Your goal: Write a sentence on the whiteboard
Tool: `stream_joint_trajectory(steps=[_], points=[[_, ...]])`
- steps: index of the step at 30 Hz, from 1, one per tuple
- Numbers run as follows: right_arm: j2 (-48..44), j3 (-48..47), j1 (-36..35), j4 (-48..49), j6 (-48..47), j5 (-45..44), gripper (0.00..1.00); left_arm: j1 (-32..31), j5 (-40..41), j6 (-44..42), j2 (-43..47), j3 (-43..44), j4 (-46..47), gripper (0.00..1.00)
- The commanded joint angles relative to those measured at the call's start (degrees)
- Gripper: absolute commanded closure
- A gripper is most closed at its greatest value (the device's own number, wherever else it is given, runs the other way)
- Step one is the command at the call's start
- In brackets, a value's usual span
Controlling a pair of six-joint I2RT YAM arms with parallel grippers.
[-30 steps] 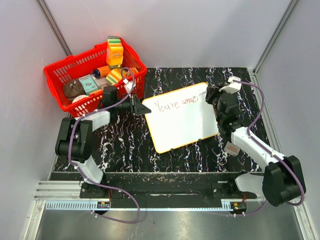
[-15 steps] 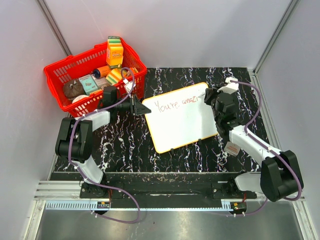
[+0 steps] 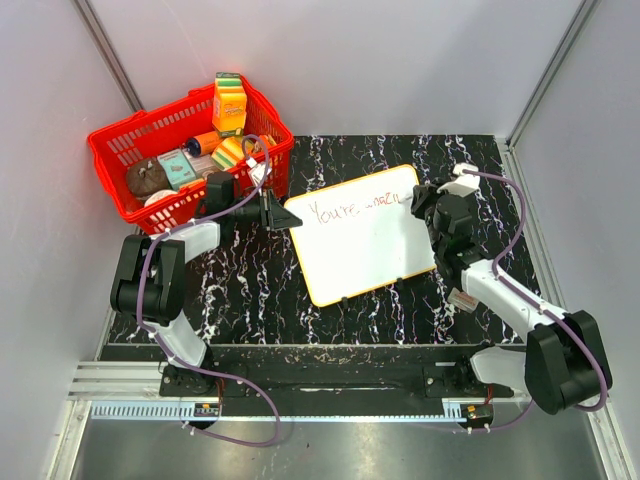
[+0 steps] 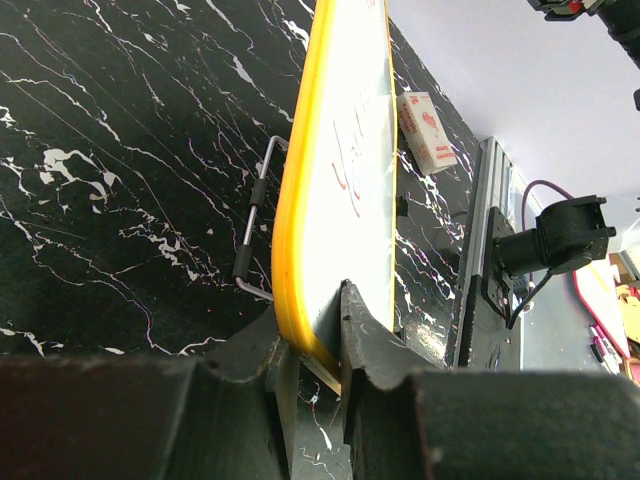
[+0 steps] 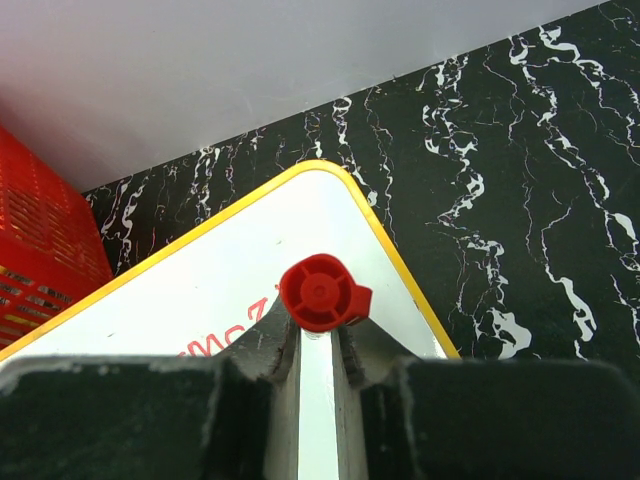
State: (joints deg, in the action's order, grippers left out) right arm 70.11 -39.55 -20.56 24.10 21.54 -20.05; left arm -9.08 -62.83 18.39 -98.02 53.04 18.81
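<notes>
1. The right gripper (image 5: 318,340) is pinching a marker (image 5: 318,293): both fingers press on the barrel, and the red butt end faces the wrist camera
2. The marker's tip is hidden behind its own body, so I cannot tell whether it touches the surface
3. In the top view this gripper (image 3: 420,200) hangs over the far right corner of the board (image 3: 365,250), just past the last letters
4. The left gripper (image 4: 315,330) is narrowly parted and clamped on the board's (image 4: 345,150) yellow rim, one finger on each face
5. From above, that grip (image 3: 280,215) sits at the board's left corner, near the basket (image 3: 105,170)
6. The board lies mid-table on the black marbled top (image 3: 250,290), a little right of centre, turned so its long edges run askew to the table's edges
7. The sentence (image 3: 350,208) runs in thin red script along the far edge and reads "You're amaz" plus a stroke or two too small to make out
8. The right wrist view shows only its tail, "maz" (image 5: 225,345), on the white face (image 5: 250,270)
9. A wire bracket (image 4: 255,215) shows beside the board's rim in the left wrist view
10. A small white block (image 4: 425,128) with red print lies on the table beyond the board
11. The red basket stands at the far left corner, full of groceries, an orange carton (image 3: 229,105) upright at its far end
</notes>
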Motion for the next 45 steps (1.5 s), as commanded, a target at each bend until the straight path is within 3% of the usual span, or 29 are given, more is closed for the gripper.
stream_joint_trajectory(steps=[1, 22, 45], points=[[0.20, 0.18, 0.43, -1.16, 0.43, -0.42, 1.00, -3.05, 3.68, -12.07, -2.18, -1.97, -3.25, 1.00], [5.13, -7.21, 1.22, 0.78, -0.97, -1.57, 1.00, -3.05, 3.50, -12.06, -2.18, -1.97, -3.16, 1.00], [0.74, -1.59, 2.36, -0.89, 1.31, 0.19, 1.00, -3.05, 3.59, -12.06, -2.26, -1.88, -3.16, 1.00]])
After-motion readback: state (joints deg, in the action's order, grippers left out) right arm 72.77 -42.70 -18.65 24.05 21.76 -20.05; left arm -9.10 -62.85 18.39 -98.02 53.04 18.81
